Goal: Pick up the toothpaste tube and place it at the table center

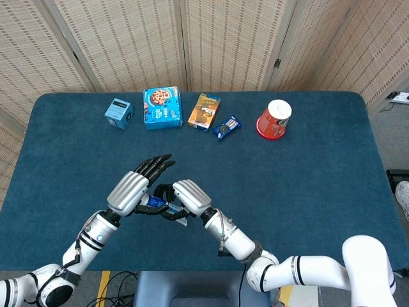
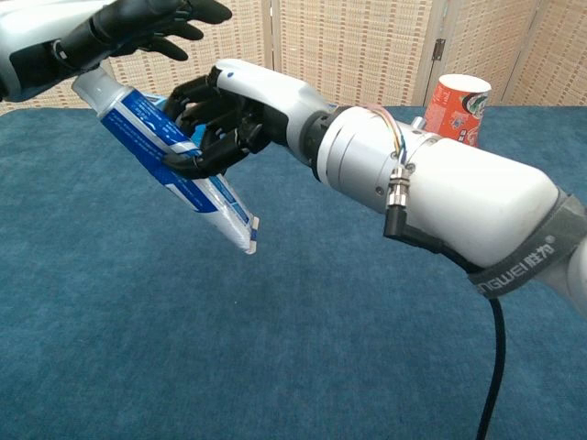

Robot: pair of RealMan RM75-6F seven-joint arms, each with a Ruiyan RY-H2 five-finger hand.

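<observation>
So the blue-and-white squeezable toothpaste tube (image 2: 174,170) is already off the table, up in the air and tilted, cap end high toward the left hand (image 1: 135,190) and the flat crimped end hanging down below the right hand's fingers (image 2: 197,137). The right hand (image 2: 220,115) has its dark fingers curled around the middle of the tube, so that's the one actually carrying it. The left hand sits right at the cap end with its fingers stretched out and slightly fanned; in the chest view the cap end disappears under its palm, so I can't tell if it's pressing on the tube or just hovering over it. My read is this is mid-carry, maybe a handover, pickup done and placing not yet. Next move probably needs the tube brought down onto the dark blue table cloth (image 1: 307,192) around the middle, just past the fingertips, and laid flat before letting go, since it's angled and could roll or flop. As for writing, the tube has white print on blue but it's too skewed to read. Behind the fingers there's a red cylindrical cup with a white top (image 2: 456,108) with some markings, not legible either.
</observation>
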